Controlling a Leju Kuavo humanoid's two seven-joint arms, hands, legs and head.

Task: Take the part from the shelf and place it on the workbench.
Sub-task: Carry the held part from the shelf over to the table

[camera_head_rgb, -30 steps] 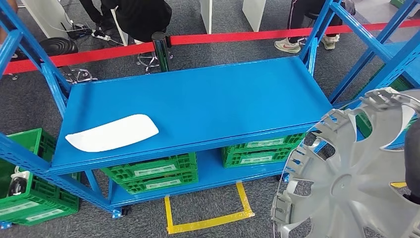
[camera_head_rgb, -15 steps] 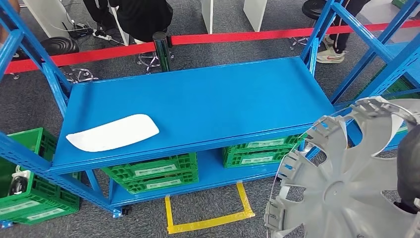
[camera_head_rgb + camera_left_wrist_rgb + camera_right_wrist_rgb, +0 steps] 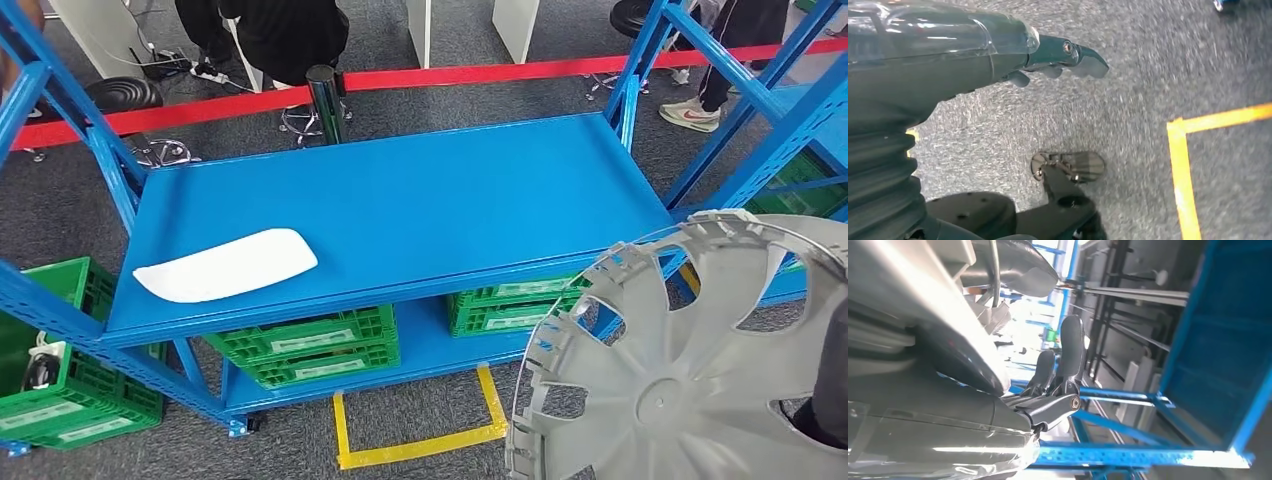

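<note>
Right robot hand (image 3: 825, 400), seen in the head view as a dark shape at the picture's right edge, carries the silver wheel cover (image 3: 680, 370), the part for this task. We note that over the last second the cover has grown larger in this view and its rim has crept leftward, from beside the shelf's right corner to lying across it. We take this as the part being drawn in toward the robot, away from the blue shelf (image 3: 400, 205). It is not yet down: it hangs low at the right, over the floor and the shelf's near right corner. A white curved panel (image 3: 228, 266) lies on the shelf's left part, unmoved. Green crates (image 3: 305, 348) sit on the lower tier; yellow floor tape (image 3: 420, 450) marks the standing spot. People's legs shift behind the red barrier (image 3: 400, 77).

Left wrist view: the left robot hand (image 3: 1058, 57) hangs over grey carpet with its fingers loosely apart and nothing in them. Yellow tape shows on the floor here too.

Right wrist view: the right robot hand (image 3: 1053, 380) shows dark fingers (image 3: 1072, 347) reaching up along the pale inner face of the wheel cover (image 3: 923, 305), with a thick thumb on the far side, so we record it as gripping the cover's edge. Blue shelf framing (image 3: 1198, 365) runs behind.

Judgement: transport under way; the remaining steps are turning away from this shelf, carrying the cover to the workbench and setting it down.
</note>
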